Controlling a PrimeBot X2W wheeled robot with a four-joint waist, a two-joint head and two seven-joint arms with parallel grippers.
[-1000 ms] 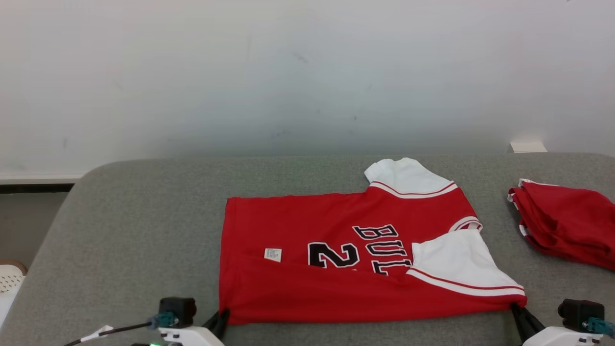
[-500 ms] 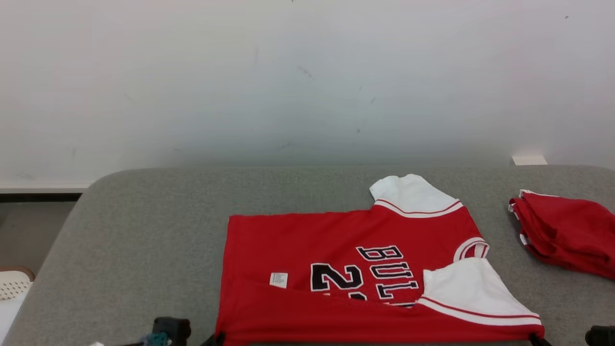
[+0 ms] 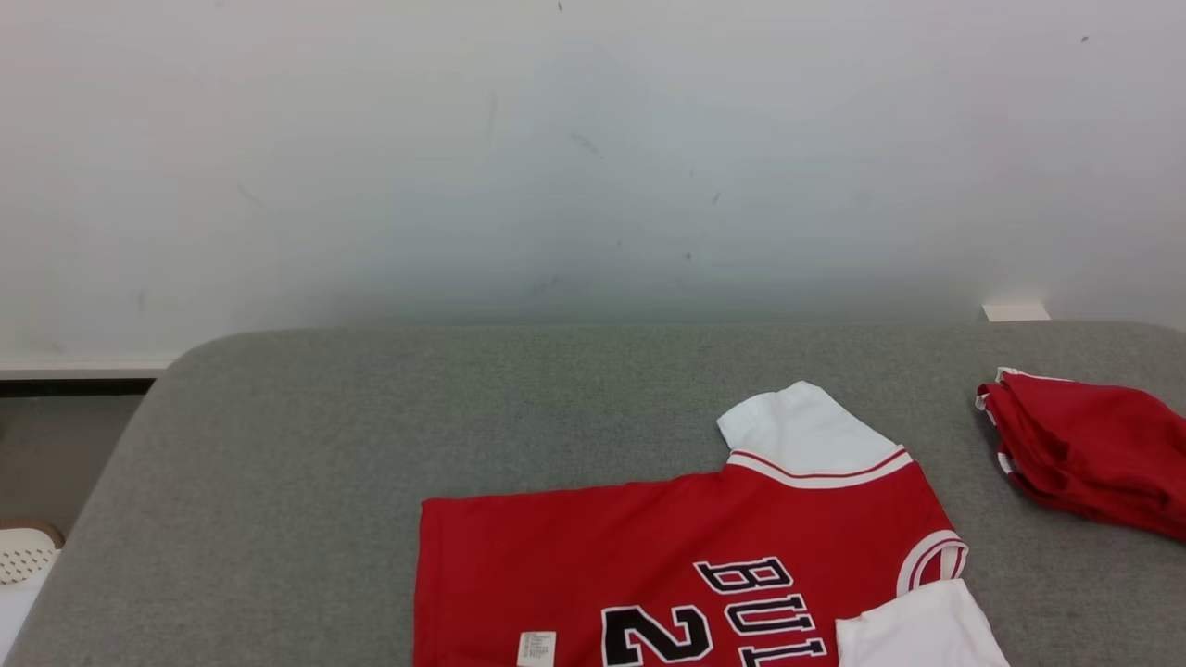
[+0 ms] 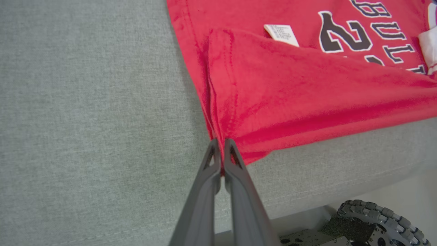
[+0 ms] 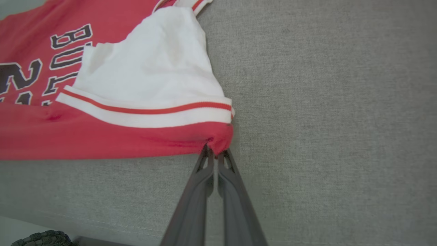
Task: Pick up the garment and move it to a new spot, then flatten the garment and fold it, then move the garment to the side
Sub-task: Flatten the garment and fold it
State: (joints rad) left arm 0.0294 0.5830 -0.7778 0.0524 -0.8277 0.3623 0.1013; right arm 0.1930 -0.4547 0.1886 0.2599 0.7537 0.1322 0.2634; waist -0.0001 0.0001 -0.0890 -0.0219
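At the lower left edge of the head view, a white perforated basket [image 3: 23, 551] shows beside the grey padded surface [image 3: 371, 445]. The garment [image 3: 686, 565], a red jersey with white sleeves and black lettering, lies on the surface in the lower middle of that view. It runs off the bottom edge, and its far sleeve points up and slightly left. At the right edge, well apart from it, rests a folded red pile [image 3: 1093, 454].

In the left wrist view the left gripper [image 4: 222, 150] rises from the bottom centre. Its jaws are pressed together, pinching a corner of the garment's red hem near the surface's front edge. The cloth is folded over there, with a white label [image 4: 281, 34] at the top centre.

In the right wrist view the right gripper [image 5: 215, 152], jaws pressed together, pinches a red corner of the garment just below the white sleeve [image 5: 150, 68].
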